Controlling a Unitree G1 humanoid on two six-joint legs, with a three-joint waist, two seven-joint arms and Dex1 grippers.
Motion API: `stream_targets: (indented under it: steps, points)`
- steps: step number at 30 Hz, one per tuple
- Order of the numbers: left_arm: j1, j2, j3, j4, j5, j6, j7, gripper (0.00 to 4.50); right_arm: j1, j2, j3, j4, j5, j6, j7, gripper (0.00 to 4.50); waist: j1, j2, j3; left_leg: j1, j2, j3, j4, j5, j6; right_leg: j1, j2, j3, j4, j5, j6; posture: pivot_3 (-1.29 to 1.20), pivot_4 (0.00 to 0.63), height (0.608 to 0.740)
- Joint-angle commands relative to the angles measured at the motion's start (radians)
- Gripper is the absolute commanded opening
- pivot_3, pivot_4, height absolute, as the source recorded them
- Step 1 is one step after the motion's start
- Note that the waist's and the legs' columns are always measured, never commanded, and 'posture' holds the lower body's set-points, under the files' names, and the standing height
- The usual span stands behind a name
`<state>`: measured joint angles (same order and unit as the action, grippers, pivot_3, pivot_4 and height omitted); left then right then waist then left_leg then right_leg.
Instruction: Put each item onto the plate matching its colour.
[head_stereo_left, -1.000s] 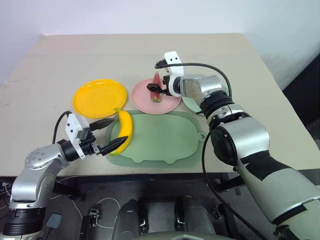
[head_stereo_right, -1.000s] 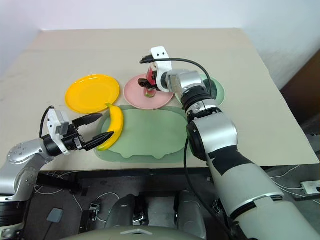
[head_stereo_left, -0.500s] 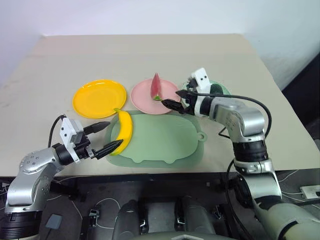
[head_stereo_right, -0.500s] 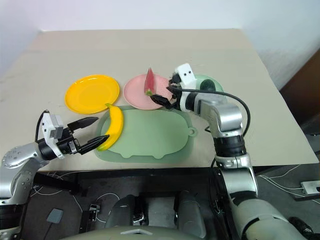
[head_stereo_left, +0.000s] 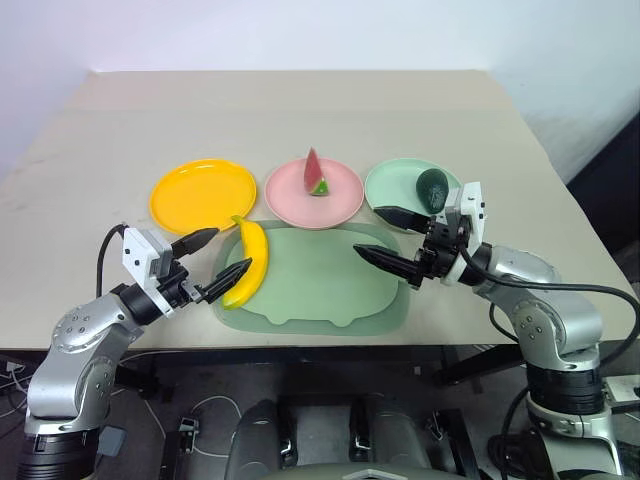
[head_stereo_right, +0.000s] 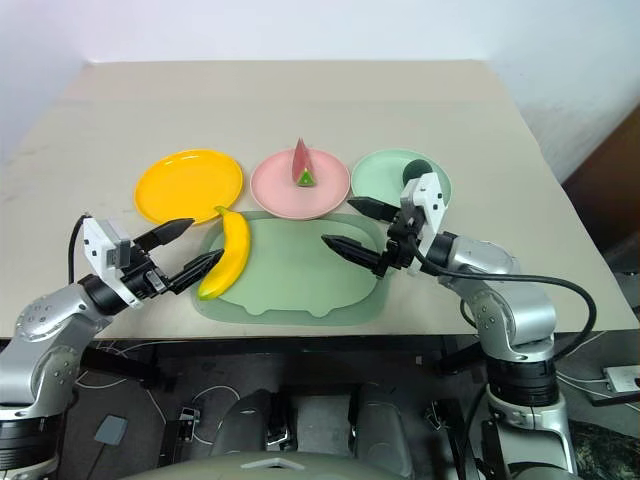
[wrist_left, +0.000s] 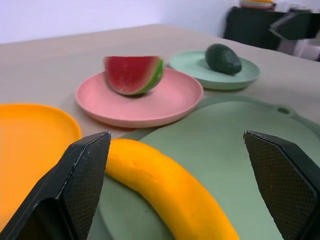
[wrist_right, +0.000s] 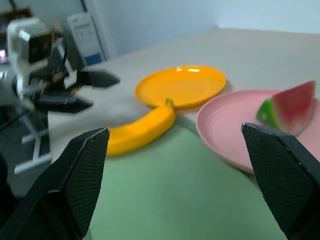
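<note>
Watermelon delivered — right arm pulled back, banana left to do.

The right gripper (head_stereo_left: 398, 242) has drawn away from the pink plate (head_stereo_left: 340, 204), jaws wide and empty over the pale-green mat (head_stereo_left: 330, 290); the watermelon wedge (head_stereo_left: 316, 174) now rests on that plate and the avocado (head_stereo_left: 432, 186) on the mint plate (head_stereo_left: 392, 182). The left gripper (head_stereo_left: 207, 263) hangs wide open just short of the banana (head_stereo_left: 248, 274) — which lies ahead of its jaws, tip beside the yellow plate (head_stereo_left: 190, 195).

The scene is evenly, brightly lit (shadows stay soft); backgrounds are blurred in both wrist views.
</note>
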<state>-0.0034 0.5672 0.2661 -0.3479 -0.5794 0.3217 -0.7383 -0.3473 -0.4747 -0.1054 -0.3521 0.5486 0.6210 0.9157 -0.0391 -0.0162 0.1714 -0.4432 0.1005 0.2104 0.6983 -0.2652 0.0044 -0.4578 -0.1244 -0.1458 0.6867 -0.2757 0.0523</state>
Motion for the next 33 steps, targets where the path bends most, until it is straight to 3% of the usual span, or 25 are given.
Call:
stream_targets:
  steps: [1, 11, 22, 33]
  points:
    - [0.002, -0.01, 0.004, -0.078, -0.008, 0.034, 0.064, 4.5, -0.008, -0.015, 0.012, -0.017, -0.003, -0.069, 0.014, 4.48, 0.0, 0.0, 0.0, 0.0, 0.0, 0.0, 0.0, 0.0, 0.0, 0.0, 0.0, 0.0, 0.0, 0.0, 0.0, 0.0, 0.15, 0.695]
    - [-0.027, -0.084, -0.063, -0.143, 0.046, 0.141, 0.279, 4.5, -0.018, -0.023, 0.055, -0.002, -0.015, -0.104, -0.01, 4.48, 0.008, 0.0, 0.0, 0.0, 0.0, 0.0, 0.001, 0.0, 0.0, 0.001, 0.0, 0.0, 0.0, 0.0, 0.0, 0.0, 0.15, 0.695]
    - [-0.162, -0.245, -0.165, -0.195, 0.054, 0.454, 0.594, 4.5, -0.015, -0.078, 0.027, 0.006, 0.004, -0.094, -0.006, 4.48, 0.028, -0.001, -0.001, 0.0, -0.001, -0.002, 0.002, 0.0, 0.0, 0.002, 0.0, -0.001, 0.0, 0.001, 0.001, 0.0, 0.15, 0.695]
    - [-0.239, -0.225, -0.245, -0.144, 0.146, 0.685, 0.674, 4.5, 0.035, -0.073, 0.057, -0.036, 0.013, -0.078, -0.042, 4.48, 0.027, -0.001, -0.001, 0.001, -0.001, -0.002, 0.002, 0.0, 0.0, 0.003, 0.0, -0.001, 0.0, 0.001, 0.001, 0.0, 0.15, 0.695]
